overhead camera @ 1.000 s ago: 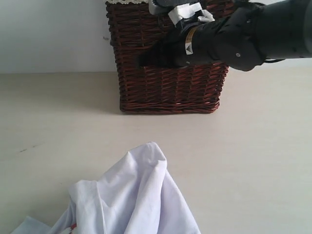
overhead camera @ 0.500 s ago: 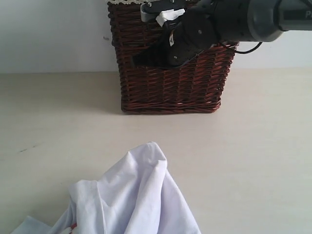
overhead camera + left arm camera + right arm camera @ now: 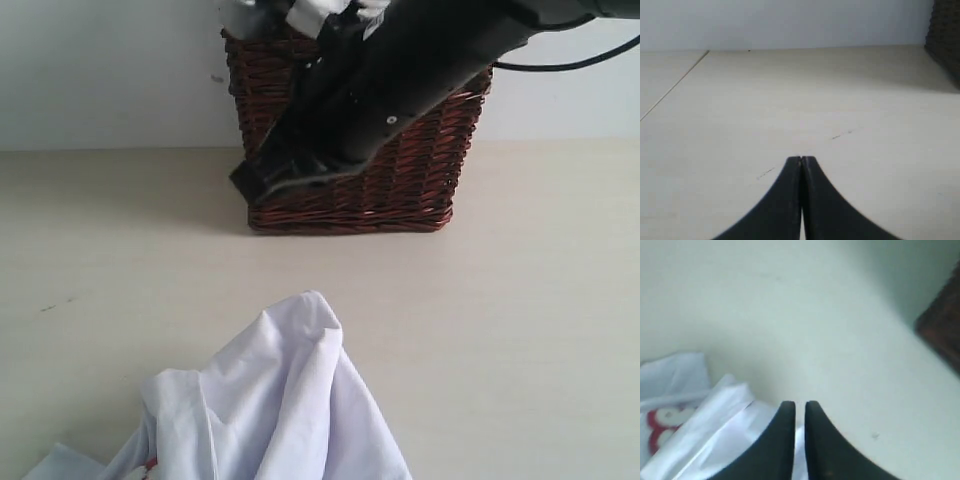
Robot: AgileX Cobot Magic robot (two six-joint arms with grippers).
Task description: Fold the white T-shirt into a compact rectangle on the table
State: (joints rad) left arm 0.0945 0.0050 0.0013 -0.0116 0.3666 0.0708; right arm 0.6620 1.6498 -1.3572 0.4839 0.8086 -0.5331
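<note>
Out from the basket's rim came the right arm (image 3: 400, 70) in the last half second. It now slanted across the front of the basket (image 3: 420, 195), and the right gripper (image 3: 247, 184) hung in front of the basket's near left corner, well above the table (image 3: 540, 320). The white paper-like bits seen earlier at the arm's wrist still showed there.

The left gripper (image 3: 801, 159) was closed, fingers touching and empty, over bare table, with a dark edge of the basket (image 3: 946, 35) well ahead of it and to one side.

The shirt (image 3: 290, 400) had not shifted. It lay crumpled in a peaked heap on the table, apart from the right gripper, on the side away from the basket. In the right wrist view its folds (image 3: 705, 425) and some red lettering (image 3: 662, 422) lay beneath and just past the fingers.

The right gripper (image 3: 800, 405) was all but closed, with only a thin slit between its fingers and nothing held.
</note>
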